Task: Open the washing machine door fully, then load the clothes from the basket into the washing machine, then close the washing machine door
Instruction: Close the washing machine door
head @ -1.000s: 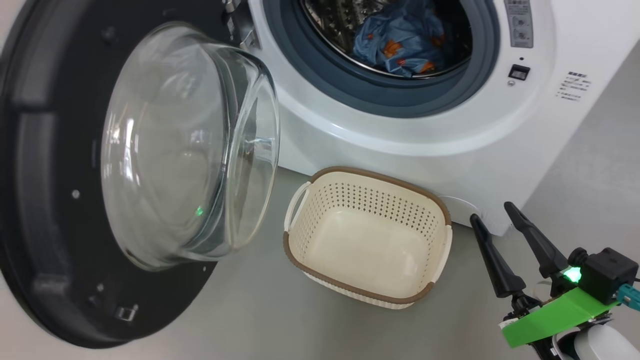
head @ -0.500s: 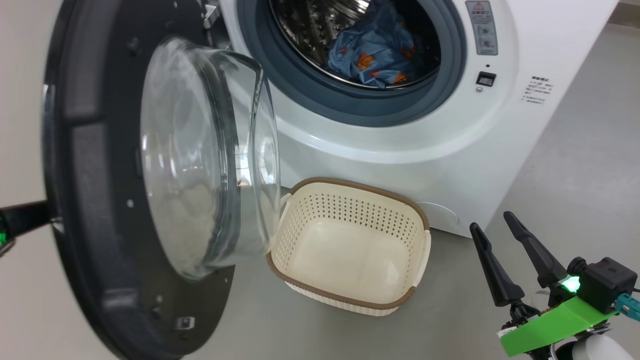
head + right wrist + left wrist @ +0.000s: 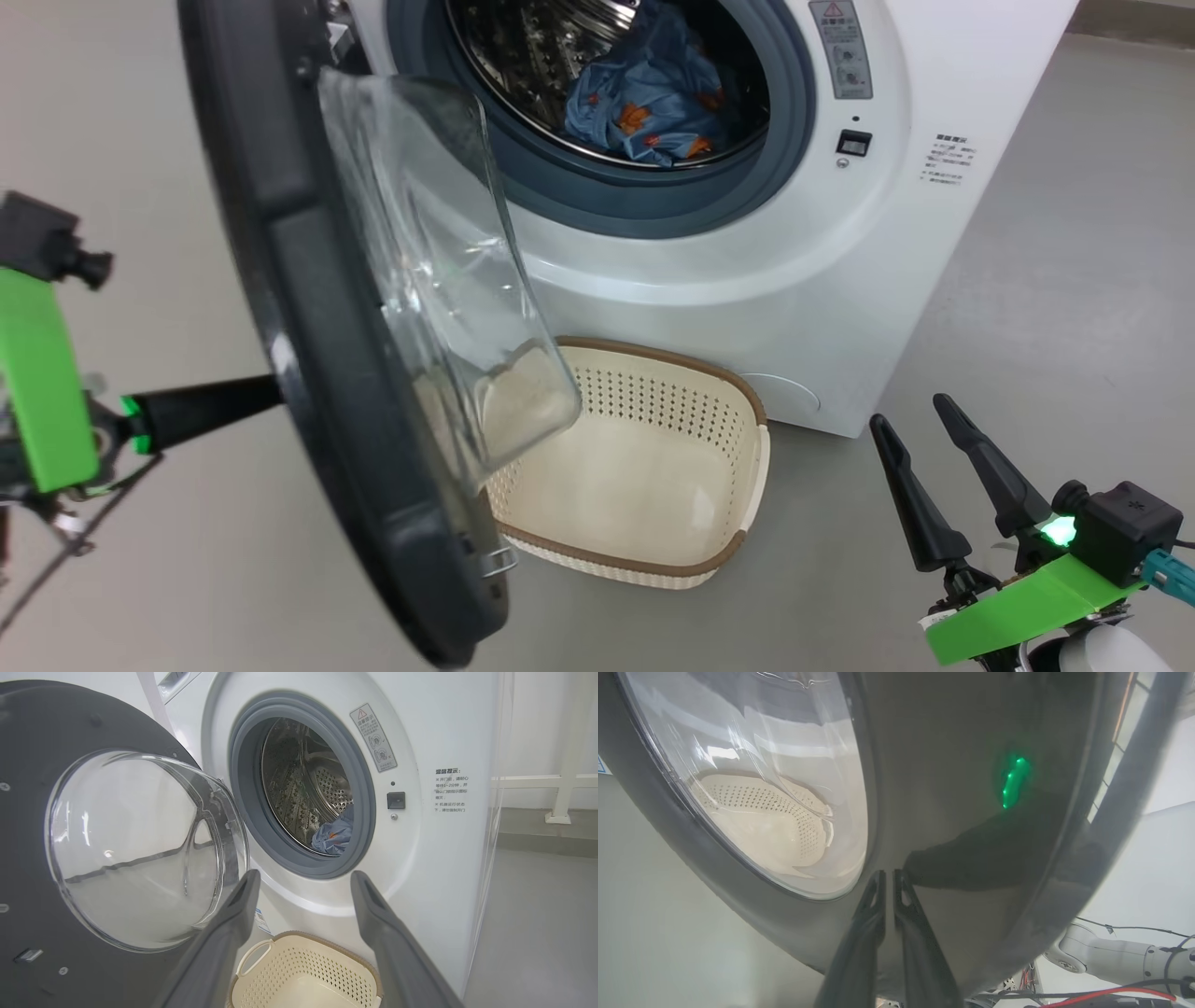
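A: Where to look for the washing machine door (image 3: 308, 308)?
B: Swung out from the washing machine (image 3: 709, 308), not latched. Standing nearly edge-on in the head view, black rim toward the camera, glass bowl window (image 3: 439, 261) bulging toward the drum opening.
A: And the left tool (image 3: 888, 875)?
B: Clenched, fingers pressed together, gripping nothing. Tips set against the door's glossy outer face, just beside the window, meeting their own reflection in the left wrist view.
A: And the right tool (image 3: 909, 411)?
B: Released, fingers spread wide, grasping nothing. Hanging low at the right over the grey floor (image 3: 1027, 308), well apart from the door and the basket (image 3: 653, 415).
A: And the clothes (image 3: 644, 112)?
B: Lying inside the steel drum (image 3: 523, 47), behind the grey gasket (image 3: 597, 201). A light blue heap with orange-brown print.
A: Where exactly to spot the basket?
B: Sitting on the floor close before the washer's front, below the opening, bare cream bottom showing. Left end tucked behind the door's glass bowl in the head view. Visible too through the window in the left wrist view, perforated wall warped by the glass.
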### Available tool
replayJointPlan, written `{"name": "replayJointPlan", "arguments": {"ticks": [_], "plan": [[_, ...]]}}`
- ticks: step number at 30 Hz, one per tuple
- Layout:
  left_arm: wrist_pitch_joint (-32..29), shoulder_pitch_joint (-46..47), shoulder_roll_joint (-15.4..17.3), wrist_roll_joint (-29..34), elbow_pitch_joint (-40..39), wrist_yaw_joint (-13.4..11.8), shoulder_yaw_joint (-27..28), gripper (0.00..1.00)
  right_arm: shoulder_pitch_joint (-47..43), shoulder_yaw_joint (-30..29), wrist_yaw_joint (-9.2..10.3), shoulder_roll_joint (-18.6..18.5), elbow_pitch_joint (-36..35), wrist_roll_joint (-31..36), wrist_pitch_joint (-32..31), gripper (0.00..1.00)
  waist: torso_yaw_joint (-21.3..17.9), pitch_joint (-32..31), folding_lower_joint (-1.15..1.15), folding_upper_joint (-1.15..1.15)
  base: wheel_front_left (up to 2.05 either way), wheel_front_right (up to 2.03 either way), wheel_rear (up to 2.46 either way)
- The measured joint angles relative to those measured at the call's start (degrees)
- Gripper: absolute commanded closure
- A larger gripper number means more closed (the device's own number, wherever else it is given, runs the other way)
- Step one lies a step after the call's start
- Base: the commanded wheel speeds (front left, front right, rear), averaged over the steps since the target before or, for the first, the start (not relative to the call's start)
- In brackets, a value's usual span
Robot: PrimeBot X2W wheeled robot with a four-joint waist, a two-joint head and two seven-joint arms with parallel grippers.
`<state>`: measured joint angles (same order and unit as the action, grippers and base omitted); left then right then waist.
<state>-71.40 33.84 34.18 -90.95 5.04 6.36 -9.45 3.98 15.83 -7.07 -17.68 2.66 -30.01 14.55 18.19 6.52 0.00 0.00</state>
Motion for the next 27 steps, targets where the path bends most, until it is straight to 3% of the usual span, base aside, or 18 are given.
{"name": "replayJointPlan", "arguments": {"ticks": [9, 27], "plan": [[1.6, 1.3, -3.9, 1.4, -2.6, -1.4, -2.9, 1.0, 0.0, -0.3, 0.0, 0.4, -0.1, 0.3, 0.0, 0.0, -1.1, 0.8, 0.0, 0.0, 0.0, 0.0, 0.0], [5.4, 6.0, -9.9, 4.2, -1.4, -0.8, -5.3, 1.0, 0.2, -0.9, 0.0, 1.1, -0.2, 1.0, 0.0, 0.0, -1.8, 2.7, 0.0, 0.0, 0.0, 0.0, 0.0]]}}
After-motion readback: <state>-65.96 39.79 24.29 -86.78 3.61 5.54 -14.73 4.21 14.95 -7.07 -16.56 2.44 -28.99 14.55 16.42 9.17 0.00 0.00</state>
